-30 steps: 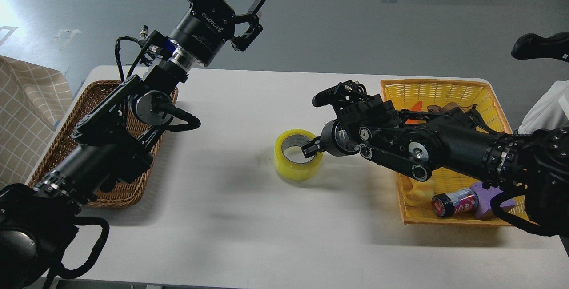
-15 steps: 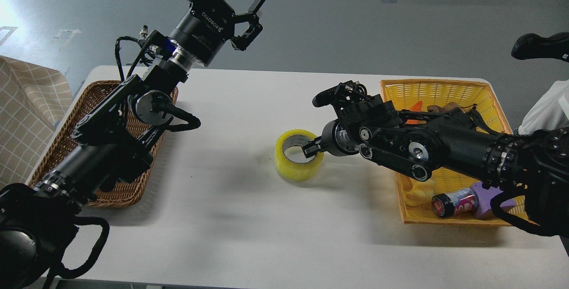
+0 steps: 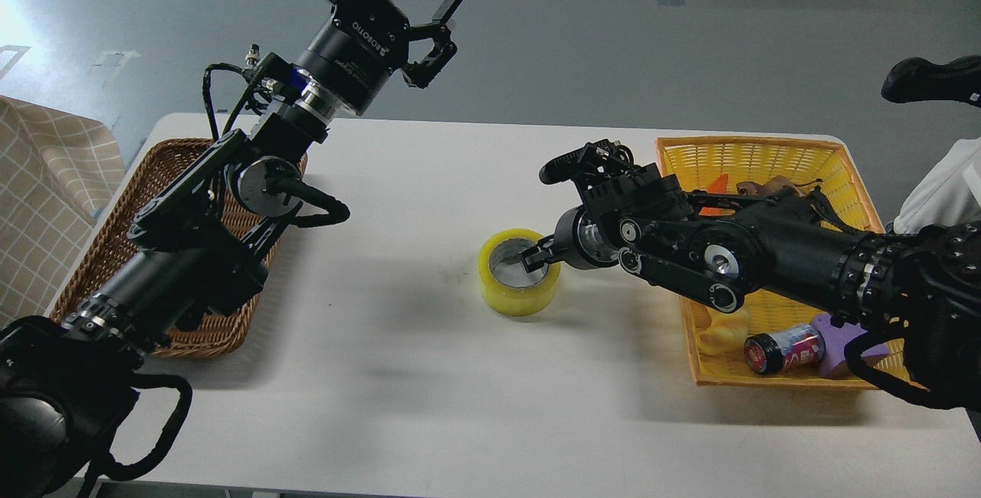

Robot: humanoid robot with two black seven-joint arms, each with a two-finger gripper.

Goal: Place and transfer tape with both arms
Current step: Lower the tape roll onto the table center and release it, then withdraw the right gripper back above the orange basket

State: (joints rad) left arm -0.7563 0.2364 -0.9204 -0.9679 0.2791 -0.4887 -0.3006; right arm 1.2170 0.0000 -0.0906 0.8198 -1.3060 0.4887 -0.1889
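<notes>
The yellow tape roll (image 3: 520,295) lies flat on the white table (image 3: 429,406) near its middle, hole up. My right gripper (image 3: 539,216) comes in from the right and is open: its fingertips are down at the roll's core and right rim. My left gripper (image 3: 392,4) is open and empty, raised high beyond the table's far edge, far to the upper left of the tape.
A brown wicker basket (image 3: 165,165) sits at the table's left edge under my left arm. A yellow basket (image 3: 766,155) at the right holds a can (image 3: 785,350), a purple object (image 3: 831,345), a pale yellow toy (image 3: 724,333) and other items.
The tape went from tilted, with its gripper-side rim raised, to lying flat, and shifted slightly right. The left gripper stayed at the same height. The right arm barely moved.
</notes>
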